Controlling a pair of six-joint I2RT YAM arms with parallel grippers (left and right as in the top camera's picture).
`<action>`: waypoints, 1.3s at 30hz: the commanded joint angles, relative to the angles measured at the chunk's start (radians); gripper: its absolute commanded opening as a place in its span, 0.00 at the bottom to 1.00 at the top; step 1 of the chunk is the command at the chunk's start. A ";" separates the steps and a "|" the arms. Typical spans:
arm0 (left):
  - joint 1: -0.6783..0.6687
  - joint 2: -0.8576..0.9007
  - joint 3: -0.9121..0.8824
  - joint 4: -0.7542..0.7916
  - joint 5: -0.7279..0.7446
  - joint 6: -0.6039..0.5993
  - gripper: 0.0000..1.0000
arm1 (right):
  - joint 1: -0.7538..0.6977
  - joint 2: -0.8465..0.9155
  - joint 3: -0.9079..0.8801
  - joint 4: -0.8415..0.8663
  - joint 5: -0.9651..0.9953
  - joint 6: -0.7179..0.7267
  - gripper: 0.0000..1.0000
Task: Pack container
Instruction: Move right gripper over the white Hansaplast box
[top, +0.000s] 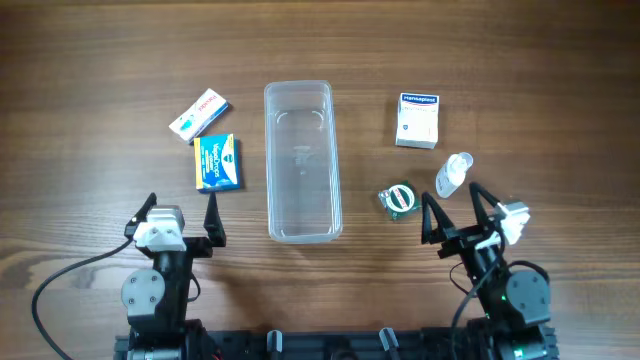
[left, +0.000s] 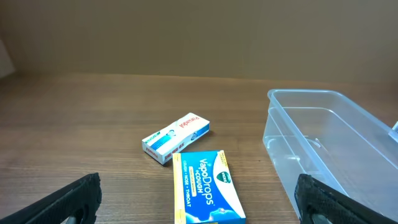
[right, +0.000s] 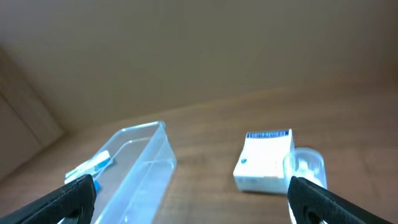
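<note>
Task thing: the container, a clear plastic tub, lies lengthwise at the centre of the counter, open side up. It is empty, so packing is judged not yet begun.

Left side: a blue box lies flat just left of the container. The left wrist view reads "VapoDrops +COUGH" on its face. Beyond it, a white box with a blue band and red lettering lies at an angle. The word is too small to read with confidence.

Right side: a white box with a dark blue header, apparently "Hansaplast", lies well apart from the container. Nearer the robot are a small clear bottle on its side and a round green-and-white item, whose label is not legible.

Arms: the left gripper hangs over the counter near the blue box, its fingers spread wide and holding nothing. The right gripper sits just short of the bottle and the green item, fingers likewise spread wide and empty.

Judgement: goods are split either side of the tub so that each arm can serve its own side. The flat-lying boxes offer easy edges for a pinch. The bottle may roll when touched.
</note>
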 joint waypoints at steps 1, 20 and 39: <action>0.006 -0.008 -0.008 0.006 0.005 0.019 1.00 | -0.004 0.009 0.148 0.004 -0.002 -0.109 1.00; 0.006 -0.006 -0.008 0.006 0.005 0.019 1.00 | -0.004 0.621 0.894 -0.661 0.063 -0.230 1.00; 0.006 -0.006 -0.008 0.006 0.005 0.019 1.00 | -0.004 1.183 1.259 -0.901 -0.008 -0.235 1.00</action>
